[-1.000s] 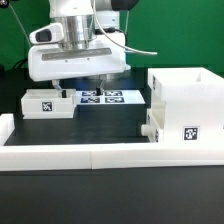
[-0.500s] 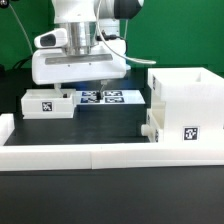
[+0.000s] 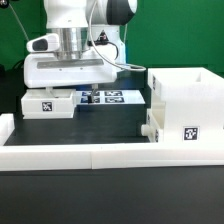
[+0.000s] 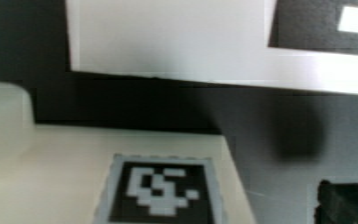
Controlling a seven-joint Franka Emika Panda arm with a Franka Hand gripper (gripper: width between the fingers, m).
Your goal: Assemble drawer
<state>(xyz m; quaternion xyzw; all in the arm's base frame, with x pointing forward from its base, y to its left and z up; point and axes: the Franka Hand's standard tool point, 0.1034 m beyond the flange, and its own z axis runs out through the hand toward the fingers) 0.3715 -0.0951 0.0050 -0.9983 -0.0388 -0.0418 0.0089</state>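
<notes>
1. The drawer's tall housing point(image 3: 185, 108) stands at the exterior view's right, on the dark surface point(image 3: 110, 122), open at the top, with a black-and-white tag on its front face.
2. One small tray point(image 3: 48, 104) of the drawer sits at the exterior view's left, its tag facing forward; another tray sits in the housing's lower slot.
3. Between tray and housing lies the marker board point(image 3: 108, 97), flat on the surface, partly hidden by the arm.
4. The gripper point(image 3: 84, 92) hangs low just above the tray's right end and the board's left edge; the big white body of the arm covers most of it.
5. How far the jaws stand apart I cannot tell, and nothing appears to be held between them.
6. A long low white bar point(image 3: 60, 152) runs along the front, close to the camera.
7. The wrist view is blurred: a tag on a white top point(image 4: 158, 188), dark surface beyond, then another white face point(image 4: 194, 40).
</notes>
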